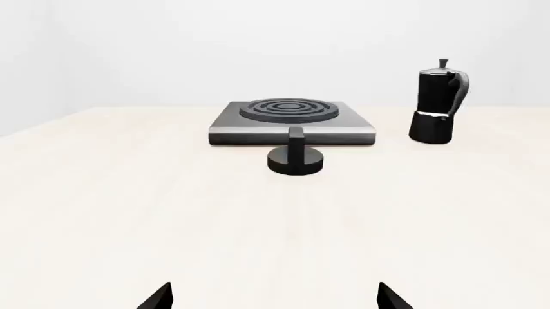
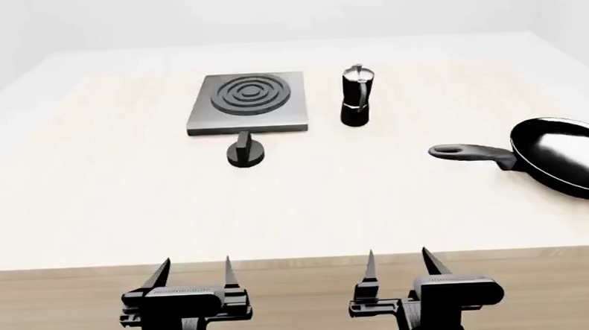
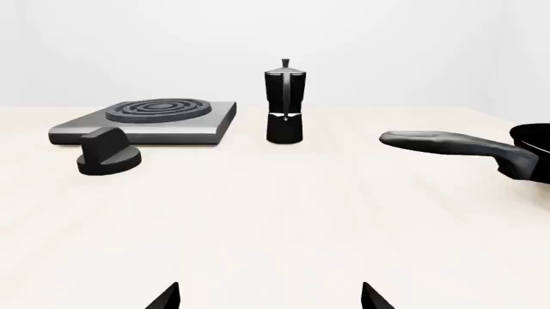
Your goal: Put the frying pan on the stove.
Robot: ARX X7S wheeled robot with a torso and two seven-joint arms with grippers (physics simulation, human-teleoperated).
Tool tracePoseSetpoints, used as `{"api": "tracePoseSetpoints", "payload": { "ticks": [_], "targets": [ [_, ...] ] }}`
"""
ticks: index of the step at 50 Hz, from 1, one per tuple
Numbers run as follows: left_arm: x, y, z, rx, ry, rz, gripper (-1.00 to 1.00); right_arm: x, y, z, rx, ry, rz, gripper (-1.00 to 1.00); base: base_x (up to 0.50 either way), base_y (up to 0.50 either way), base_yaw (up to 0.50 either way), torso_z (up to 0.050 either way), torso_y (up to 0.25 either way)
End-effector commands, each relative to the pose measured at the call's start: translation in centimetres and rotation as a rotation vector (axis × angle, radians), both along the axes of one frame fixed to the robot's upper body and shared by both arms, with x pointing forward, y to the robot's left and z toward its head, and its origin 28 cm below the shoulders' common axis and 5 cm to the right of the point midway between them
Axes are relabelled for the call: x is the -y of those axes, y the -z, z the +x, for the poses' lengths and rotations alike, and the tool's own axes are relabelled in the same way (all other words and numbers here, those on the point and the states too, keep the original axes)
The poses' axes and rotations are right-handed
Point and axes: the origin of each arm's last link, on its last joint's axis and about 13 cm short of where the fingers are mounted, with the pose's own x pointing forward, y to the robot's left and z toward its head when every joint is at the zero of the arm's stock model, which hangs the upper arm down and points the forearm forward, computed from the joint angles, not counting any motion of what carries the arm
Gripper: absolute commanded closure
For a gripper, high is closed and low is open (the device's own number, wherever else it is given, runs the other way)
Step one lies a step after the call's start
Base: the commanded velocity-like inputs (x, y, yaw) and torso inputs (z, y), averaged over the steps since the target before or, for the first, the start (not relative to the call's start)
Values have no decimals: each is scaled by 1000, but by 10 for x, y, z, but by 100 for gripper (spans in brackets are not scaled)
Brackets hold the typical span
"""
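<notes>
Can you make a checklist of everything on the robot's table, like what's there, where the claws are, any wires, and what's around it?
Surface: pale wooden table, flat, nothing spilled.
Job's things: round glossy black frying pan lies at the table's right, handle pointing left; flat square grey stove with dark rings sits at the far middle, top bare. They are apart.
Clutter: small round black knob just in front of the stove; black-and-silver moka pot upright to the stove's right.
Claws: left claw and right claw both open, empty, at the near edge.
Cables: nothing seen.
Surroundings: plain white walls.
</notes>
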Motion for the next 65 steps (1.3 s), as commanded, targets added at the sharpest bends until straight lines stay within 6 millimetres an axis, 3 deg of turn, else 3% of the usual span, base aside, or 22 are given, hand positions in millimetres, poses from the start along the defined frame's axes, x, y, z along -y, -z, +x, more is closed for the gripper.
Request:
{"api": "tracePoseSetpoints", "payload": {
  "ticks": [1, 6, 22, 40, 65],
  "targets": [
    [1, -9, 0, 36, 31, 24, -100, 0, -11, -1, 18, -12, -29, -100, 0, 0, 0, 0, 0],
    [5, -30, -2, 69, 51, 14, -100, 0, -38, -6, 68, -15, -8, -100, 0, 0, 0, 0, 0],
    [3, -73, -4, 152, 74, 47, -100, -2, -87, -13, 167, -78, -17, -100, 30, 0, 0, 0, 0],
    [-1, -82, -3, 179, 72, 32, -100, -2, -96, -6, 193, -84, -9, -100, 185, 0, 0, 0, 0],
    [1, -76, -5, 168, 70, 32, -100, -1, -87, -5, 174, -75, 18, -100, 290, 0, 0, 0, 0]
  ]
}}
